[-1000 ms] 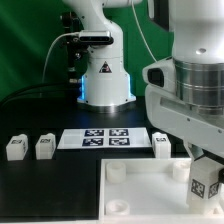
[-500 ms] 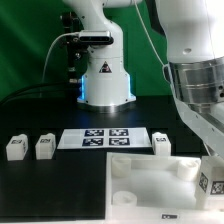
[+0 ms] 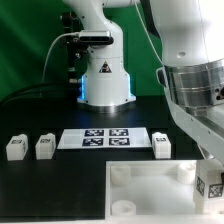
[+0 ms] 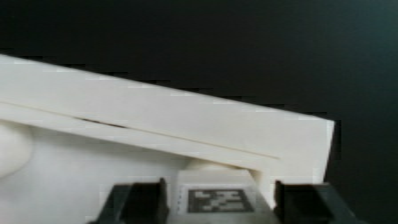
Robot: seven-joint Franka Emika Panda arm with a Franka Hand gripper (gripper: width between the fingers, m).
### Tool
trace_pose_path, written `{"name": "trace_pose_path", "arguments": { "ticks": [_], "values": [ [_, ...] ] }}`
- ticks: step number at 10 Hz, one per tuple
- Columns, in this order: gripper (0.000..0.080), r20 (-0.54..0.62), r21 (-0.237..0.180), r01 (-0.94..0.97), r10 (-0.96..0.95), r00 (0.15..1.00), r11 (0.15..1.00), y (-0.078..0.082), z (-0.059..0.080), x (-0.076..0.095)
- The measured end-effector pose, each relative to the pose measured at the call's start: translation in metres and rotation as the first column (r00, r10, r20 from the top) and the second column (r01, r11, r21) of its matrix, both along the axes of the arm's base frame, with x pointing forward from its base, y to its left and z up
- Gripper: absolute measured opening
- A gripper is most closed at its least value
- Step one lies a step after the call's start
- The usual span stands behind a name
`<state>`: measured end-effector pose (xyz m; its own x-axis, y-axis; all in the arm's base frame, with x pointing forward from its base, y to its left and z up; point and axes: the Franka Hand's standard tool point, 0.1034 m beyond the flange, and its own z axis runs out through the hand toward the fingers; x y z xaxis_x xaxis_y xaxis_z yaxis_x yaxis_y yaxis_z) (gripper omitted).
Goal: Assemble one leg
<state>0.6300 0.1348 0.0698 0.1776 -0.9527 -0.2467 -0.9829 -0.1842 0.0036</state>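
**Leg held at the corner of the tabletop piece**

In the wrist view, the leg (image 4: 219,197) is seen clamped between the two black fingers (image 4: 128,203) of the gripper (image 4: 217,205), one finger pressed against each side and the fiducial tag facing the camera. Just beyond it, the raised rim of the large flat white piece (image 4: 196,130) is shown running at a slant across the picture, against the black table.

In the exterior view, the same leg (image 3: 210,187) is found at the lower edge of the exterior view's right, low over the near corner of the white piece (image 3: 150,190), under the bulk of the arm (image 3: 195,80). Whether the leg is seated in a corner socket cannot be told. A round socket (image 3: 121,172) is seen at the piece's far corner on the exterior view's left.

Farther back, three loose legs are lined up on the table: two (image 3: 15,147) (image 3: 44,146) on the exterior view's left and one (image 3: 162,144) just beside the marker board (image 3: 105,138). Behind these, the robot base (image 3: 104,70) is seen.
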Motion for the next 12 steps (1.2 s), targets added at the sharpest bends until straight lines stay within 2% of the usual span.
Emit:
{"name": "trace_pose_path", "arguments": {
  "ticks": [1,2,3,4,6,7,8,10,11,12],
  "values": [
    [0.055,0.0,0.0,0.0,0.0,1.0,1.0,0.0,0.0,0.0],
    [0.055,0.0,0.0,0.0,0.0,1.0,1.0,0.0,0.0,0.0],
    [0.0631,0.0,0.0,-0.001,0.001,1.0,1.0,0.0,0.0,0.0],
    [0.0631,0.011,0.002,-0.047,0.047,0.999,0.999,0.0,0.0,0.0],
    [0.0647,0.041,-0.031,-0.214,0.215,0.976,0.976,-0.002,0.003,-0.002],
    [0.0649,0.08,-0.075,-0.399,0.405,0.911,0.914,-0.007,0.005,0.001],
    [0.0649,0.11,-0.097,-0.485,0.494,0.863,0.869,-0.006,0.004,0.003],
    [0.0649,0.132,-0.11,-0.626,0.635,0.761,0.772,-0.009,0.003,0.003],
    [0.0649,0.145,-0.122,-0.713,0.723,0.676,0.691,-0.009,0.003,0.003],
    [0.0649,0.119,-0.181,-0.833,0.853,0.509,0.523,-0.01,0.002,0.004]
  ]
}}
